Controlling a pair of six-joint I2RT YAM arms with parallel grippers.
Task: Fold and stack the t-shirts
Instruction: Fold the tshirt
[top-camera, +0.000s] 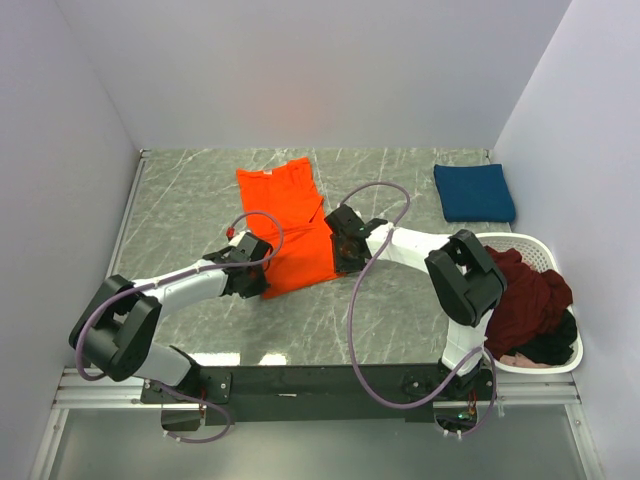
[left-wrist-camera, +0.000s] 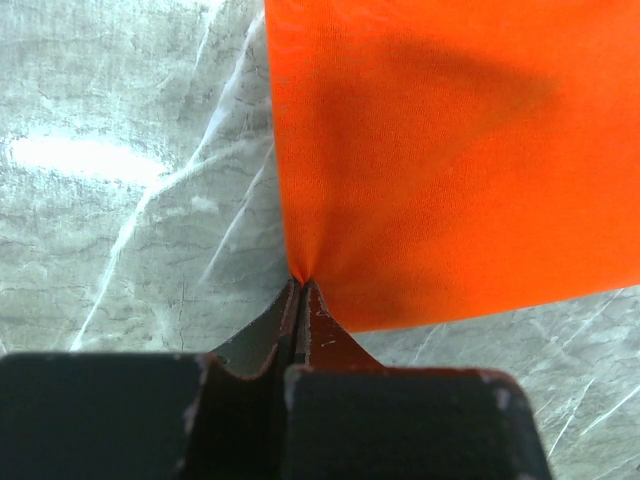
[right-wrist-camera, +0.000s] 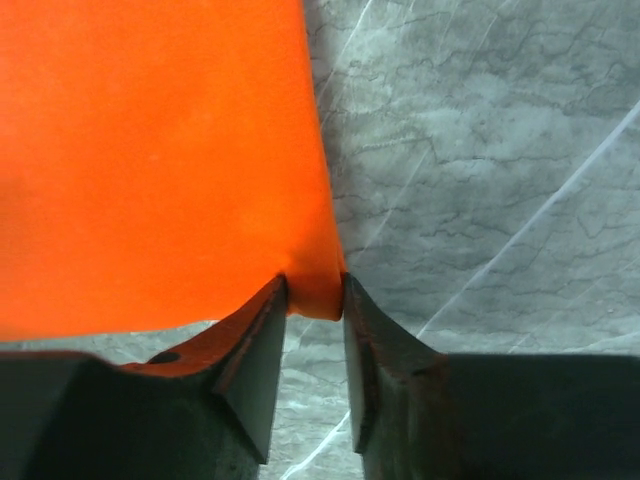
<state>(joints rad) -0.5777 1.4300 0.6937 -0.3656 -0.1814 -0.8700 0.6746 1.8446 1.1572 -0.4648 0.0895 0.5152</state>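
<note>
Matt orange cloth t-shirt lies on glossy marbled table.

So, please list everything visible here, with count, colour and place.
orange t-shirt: one, bright orange, flat at table's middle
folded t-shirt: one, navy blue, table's far right
basket: one, white, table's right edge
maroon t-shirt: one, dark maroon, heaped in basket
black cloth: one, black, at basket's near end
table: one, grey-green marbled
cables: two, purple, looping above the table
left gripper: one, black, shut on orange t-shirt's near left corner
right gripper: one, black, jaws apart around its near right corner
</note>
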